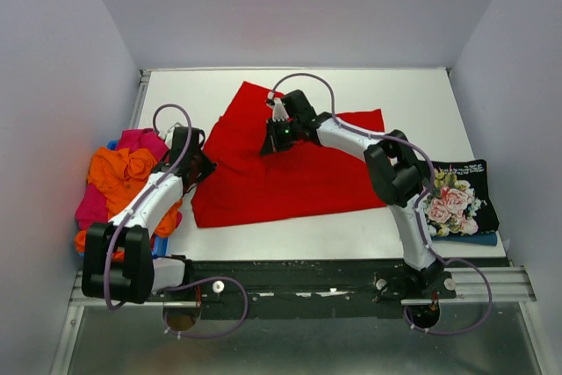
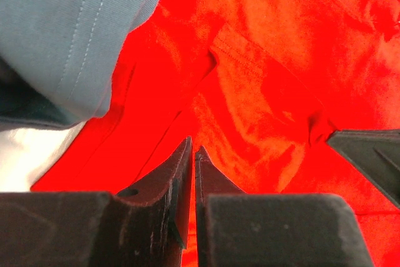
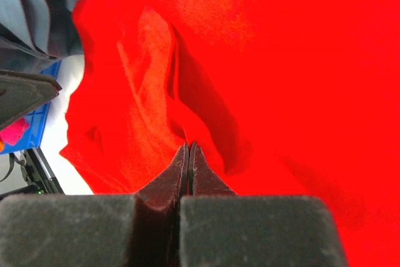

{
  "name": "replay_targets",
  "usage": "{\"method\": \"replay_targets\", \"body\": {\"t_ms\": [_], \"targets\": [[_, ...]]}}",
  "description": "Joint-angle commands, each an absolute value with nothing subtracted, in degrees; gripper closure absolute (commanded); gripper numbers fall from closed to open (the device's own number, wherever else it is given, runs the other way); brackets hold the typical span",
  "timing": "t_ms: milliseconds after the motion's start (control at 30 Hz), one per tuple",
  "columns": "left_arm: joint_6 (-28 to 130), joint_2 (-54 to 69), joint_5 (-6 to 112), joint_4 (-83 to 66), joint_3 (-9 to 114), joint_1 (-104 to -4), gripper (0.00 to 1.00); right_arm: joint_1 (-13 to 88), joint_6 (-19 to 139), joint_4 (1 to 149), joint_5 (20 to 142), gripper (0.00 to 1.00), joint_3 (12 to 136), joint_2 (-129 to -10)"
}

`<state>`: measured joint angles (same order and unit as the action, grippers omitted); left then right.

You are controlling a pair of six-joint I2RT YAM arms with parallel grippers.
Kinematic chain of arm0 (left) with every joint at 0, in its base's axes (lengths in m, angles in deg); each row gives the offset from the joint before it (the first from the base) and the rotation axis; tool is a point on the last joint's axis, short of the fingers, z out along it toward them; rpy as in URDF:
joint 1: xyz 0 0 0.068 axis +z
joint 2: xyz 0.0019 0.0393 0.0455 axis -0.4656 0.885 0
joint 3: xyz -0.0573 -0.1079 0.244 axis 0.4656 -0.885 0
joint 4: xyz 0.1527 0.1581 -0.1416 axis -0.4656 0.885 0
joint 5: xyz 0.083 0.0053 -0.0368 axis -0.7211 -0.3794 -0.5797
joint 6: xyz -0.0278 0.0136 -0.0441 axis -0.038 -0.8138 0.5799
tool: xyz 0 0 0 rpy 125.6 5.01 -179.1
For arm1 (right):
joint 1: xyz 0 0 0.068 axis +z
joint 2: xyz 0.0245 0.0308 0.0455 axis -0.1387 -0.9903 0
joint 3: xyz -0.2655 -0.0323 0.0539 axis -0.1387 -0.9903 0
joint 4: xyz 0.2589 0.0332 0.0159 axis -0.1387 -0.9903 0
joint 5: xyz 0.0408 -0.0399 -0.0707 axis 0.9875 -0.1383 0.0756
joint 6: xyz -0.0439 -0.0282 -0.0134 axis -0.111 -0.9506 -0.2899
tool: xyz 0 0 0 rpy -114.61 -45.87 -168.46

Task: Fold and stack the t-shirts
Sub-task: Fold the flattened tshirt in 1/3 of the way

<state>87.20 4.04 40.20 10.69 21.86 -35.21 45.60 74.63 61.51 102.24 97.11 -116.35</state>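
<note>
- 1 red tee (image 1: 290, 173) lay spread mid-bench (image 1: 202, 94).
- R fingers (image 3: 172, 182) clenched on a fold of it.
- L fingers (image 2: 169, 179) nearly together at its left edge; couldn't tell if gripping.
- Left heap: 1 orange tee (image 1: 118, 173), 1 pink tee (image 1: 140, 140).
- Right: 1 black floral tee (image 1: 457, 195), folded, atop 1 blue tee (image 1: 479, 239).

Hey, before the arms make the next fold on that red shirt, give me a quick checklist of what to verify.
1. Right gripper holds the bright red cloth t-shirt: ok, jaws shut on a raised fold.
2. Left gripper holds it too: cannot tell; jaws nearly together at its left edge.
3. Red t-shirt lies flat: not ok, creased.
4. Folded black floral-print t-shirt apart from the red one: ok.
5. Orange and magenta shirt pile clear of the red one: cannot tell; left arm covers the gap.
</note>
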Motion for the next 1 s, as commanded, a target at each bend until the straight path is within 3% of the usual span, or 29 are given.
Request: {"method": "replay_targets", "body": {"t_ms": [0,400,633,967], "targets": [[86.9,7.9,41.8,7.1,22.6,-35.5,0.83,45.0,76.6,62.4,101.7,0.99,93.7,-114.7],[86.8,20.8,39.9,6.2,32.5,-37.9,0.83,42.9,78.5,62.7,100.8,0.99,92.7,-113.2],[85.7,23.1,37.6,7.6,35.0,-38.1,0.7,41.8,79.3,62.0,101.6,0.99,94.7,-114.2],[84.4,30.1,38.0,5.7,37.9,-38.2,0.7,41.4,80.2,60.7,101.5,0.92,97.3,-116.5]]}}
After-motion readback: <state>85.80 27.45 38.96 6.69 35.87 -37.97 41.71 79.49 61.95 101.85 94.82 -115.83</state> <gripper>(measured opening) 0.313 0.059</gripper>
